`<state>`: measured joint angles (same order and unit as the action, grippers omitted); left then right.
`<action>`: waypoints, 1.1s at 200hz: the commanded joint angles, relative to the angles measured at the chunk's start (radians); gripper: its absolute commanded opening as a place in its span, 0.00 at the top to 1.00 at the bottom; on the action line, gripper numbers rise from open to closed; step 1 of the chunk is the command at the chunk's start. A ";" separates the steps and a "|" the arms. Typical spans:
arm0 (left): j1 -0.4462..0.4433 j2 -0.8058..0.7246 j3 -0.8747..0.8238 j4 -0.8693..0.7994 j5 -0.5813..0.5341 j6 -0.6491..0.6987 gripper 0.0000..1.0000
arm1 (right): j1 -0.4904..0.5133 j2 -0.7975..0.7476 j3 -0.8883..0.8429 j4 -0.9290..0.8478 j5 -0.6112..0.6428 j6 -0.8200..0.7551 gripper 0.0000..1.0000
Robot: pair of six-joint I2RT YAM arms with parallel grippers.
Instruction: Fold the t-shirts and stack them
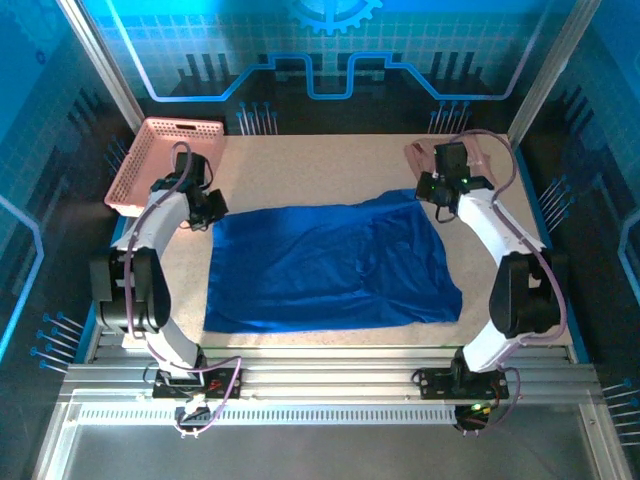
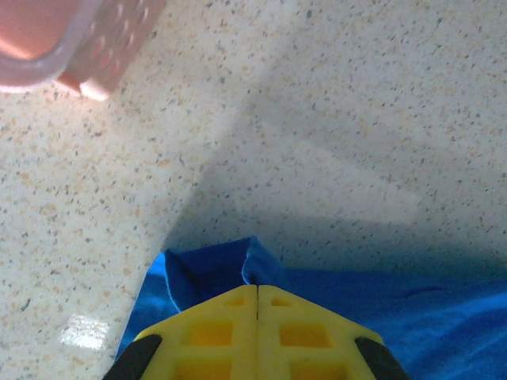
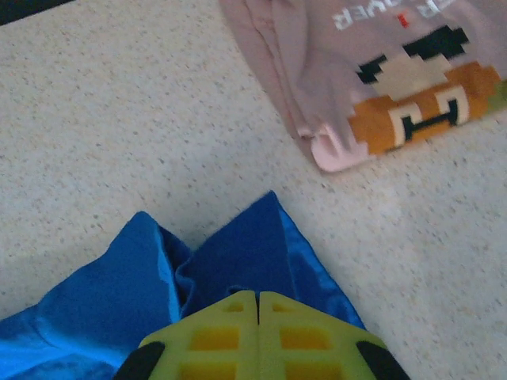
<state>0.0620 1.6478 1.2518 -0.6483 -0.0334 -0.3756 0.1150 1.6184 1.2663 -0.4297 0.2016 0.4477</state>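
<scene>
From above, the blue shirt point(image 1: 330, 265) lies spread wide across the middle of the table point(image 1: 320, 165), rumpled on its right half. The left claw point(image 1: 205, 208) sits at the shirt's far left corner and the right claw point(image 1: 440, 190) at its far right corner. The pink basket point(image 1: 165, 160) stands at the far left, just beyond the left arm. The pink shirt point(image 1: 418, 155) peeks out at the far right behind the right arm.

On the left wrist camera, the yellow fingers point(image 2: 214, 332) are pressed together, with a bunched corner of blue cloth pinched at their tips. Speckled tabletop runs ahead, and a corner of the basket pokes in at the top left.

On the right wrist camera, it's the same picture: fingers point(image 3: 214, 336) together, clamped on a puckered corner of the blue shirt. Just ahead, apart from the blue cloth, the pink shirt lies folded flat on the table, its orange-brown pixel print facing up.
</scene>
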 commanded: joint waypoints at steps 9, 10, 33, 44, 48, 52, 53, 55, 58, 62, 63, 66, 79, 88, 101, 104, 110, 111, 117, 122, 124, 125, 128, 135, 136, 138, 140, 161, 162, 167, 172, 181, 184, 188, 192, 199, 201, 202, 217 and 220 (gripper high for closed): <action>0.010 -0.071 -0.079 0.004 -0.026 -0.047 1.00 | -0.044 -0.099 -0.109 0.020 0.006 0.034 1.00; 0.011 -0.073 -0.081 0.004 -0.027 -0.048 1.00 | -0.046 -0.103 -0.111 0.020 0.005 0.035 1.00; 0.012 -0.114 -0.125 -0.003 -0.040 -0.060 1.00 | -0.068 -0.166 -0.186 0.017 -0.006 0.047 1.00; 0.012 -0.135 -0.149 -0.007 -0.053 -0.066 1.00 | -0.077 -0.194 -0.216 0.015 -0.011 0.053 1.00; 0.012 -0.144 -0.159 -0.007 -0.056 -0.069 1.00 | -0.080 -0.206 -0.227 0.014 -0.013 0.057 1.00; 0.012 -0.152 -0.169 -0.008 -0.060 -0.071 1.00 | -0.083 -0.216 -0.237 0.011 -0.016 0.061 1.00; 0.012 -0.154 -0.171 -0.009 -0.061 -0.072 1.00 | -0.084 -0.219 -0.241 0.010 -0.017 0.062 1.00; 0.012 -0.158 -0.176 -0.010 -0.062 -0.073 1.00 | -0.085 -0.224 -0.246 0.010 -0.020 0.065 1.00; 0.012 -0.164 -0.183 -0.011 -0.065 -0.076 1.00 | -0.087 -0.232 -0.255 0.010 -0.027 0.068 1.00; 0.012 -0.171 -0.192 -0.013 -0.069 -0.080 1.00 | -0.089 -0.241 -0.266 0.012 -0.035 0.071 1.00; 0.012 -0.173 -0.195 -0.014 -0.070 -0.081 1.00 | -0.089 -0.244 -0.268 0.012 -0.038 0.072 1.00; 0.012 -0.178 -0.202 -0.014 -0.072 -0.083 1.00 | -0.090 -0.251 -0.277 0.013 -0.042 0.071 1.00; 0.012 -0.193 -0.229 -0.019 -0.074 -0.092 1.00 | -0.089 -0.277 -0.308 0.004 -0.047 0.077 1.00; 0.012 -0.199 -0.244 -0.025 -0.076 -0.100 1.00 | -0.090 -0.294 -0.331 0.003 -0.051 0.083 1.00; 0.013 -0.211 -0.269 -0.023 -0.074 -0.112 1.00 | -0.091 -0.315 -0.364 0.007 -0.069 0.087 1.00; 0.013 -0.214 -0.274 -0.023 -0.075 -0.115 1.00 | -0.092 -0.320 -0.370 0.006 -0.071 0.088 1.00; 0.012 -0.217 -0.283 -0.027 -0.078 -0.120 1.00 | -0.092 -0.327 -0.380 0.005 -0.073 0.091 1.00; 0.013 -0.218 -0.284 -0.027 -0.079 -0.122 1.00 | -0.091 -0.329 -0.381 0.005 -0.073 0.091 1.00; 0.011 -0.218 -0.291 -0.032 -0.080 -0.126 1.00 | -0.091 -0.335 -0.381 0.004 -0.073 0.090 1.00; 0.013 -0.219 -0.295 -0.038 -0.082 -0.129 1.00 | -0.092 -0.340 -0.409 0.002 -0.073 0.090 1.00; 0.013 -0.218 -0.297 -0.040 -0.084 -0.131 1.00 | -0.094 -0.342 -0.412 0.001 -0.073 0.089 1.00; 0.012 -0.219 -0.298 -0.042 -0.084 -0.132 1.00 | -0.094 -0.343 -0.413 0.000 -0.072 0.088 1.00; 0.013 -0.219 -0.301 -0.044 -0.085 -0.133 1.00 | -0.095 -0.345 -0.417 -0.001 -0.072 0.088 1.00; 0.013 -0.219 -0.309 -0.048 -0.087 -0.138 1.00 | -0.099 -0.350 -0.425 -0.005 -0.073 0.086 1.00; 0.012 -0.219 -0.310 -0.049 -0.087 -0.139 1.00 | -0.099 -0.351 -0.426 -0.006 -0.072 0.085 1.00; 0.012 -0.219 -0.312 -0.049 -0.087 -0.140 1.00 | -0.101 -0.351 -0.428 -0.007 -0.072 0.085 1.00; 0.013 -0.220 -0.315 -0.050 -0.086 -0.141 1.00 | -0.102 -0.352 -0.430 -0.009 -0.074 0.085 1.00; 0.012 -0.224 -0.347 -0.049 -0.088 -0.159 1.00 | -0.115 -0.361 -0.451 -0.021 -0.081 0.079 1.00; 0.012 -0.224 -0.348 -0.049 -0.088 -0.160 1.00 | -0.115 -0.361 -0.451 -0.021 -0.081 0.079 1.00; 0.013 -0.227 -0.357 -0.047 -0.087 -0.163 1.00 | -0.119 -0.364 -0.458 -0.022 -0.083 0.079 1.00; 0.013 -0.229 -0.365 -0.045 -0.088 -0.166 1.00 | -0.123 -0.366 -0.466 -0.021 -0.086 0.078 1.00; 0.013 -0.233 -0.380 -0.045 -0.090 -0.173 1.00 | -0.131 -0.370 -0.479 -0.021 -0.093 0.080 1.00; 0.013 -0.236 -0.384 -0.044 -0.090 -0.176 1.00 | -0.134 -0.371 -0.483 -0.021 -0.095 0.081 1.00; 0.012 -0.235 -0.391 -0.041 -0.088 -0.178 1.00 | -0.137 -0.371 -0.490 -0.021 -0.099 0.082 1.00; 0.012 -0.237 -0.397 -0.040 -0.087 -0.181 1.00 | -0.141 -0.370 -0.494 -0.021 -0.101 0.082 1.00; 0.012 -0.237 -0.405 -0.040 -0.086 -0.184 1.00 | -0.144 -0.369 -0.503 -0.022 -0.105 0.082 1.00; 0.012 -0.237 -0.408 -0.039 -0.086 -0.185 1.00 | -0.146 -0.370 -0.504 -0.021 -0.104 0.082 1.00; 0.012 -0.237 -0.409 -0.039 -0.086 -0.187 1.00 | -0.147 -0.369 -0.506 -0.021 -0.104 0.082 1.00; 0.012 -0.237 -0.424 -0.036 -0.086 -0.192 1.00 | -0.156 -0.363 -0.517 -0.021 -0.111 0.083 1.00; 0.012 -0.236 -0.428 -0.036 -0.086 -0.193 1.00 | -0.158 -0.361 -0.519 -0.021 -0.114 0.084 1.00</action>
<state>0.0647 1.4330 0.8532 -0.6674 -0.0933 -0.5362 -0.0170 1.2659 0.7715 -0.4362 0.1062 0.5236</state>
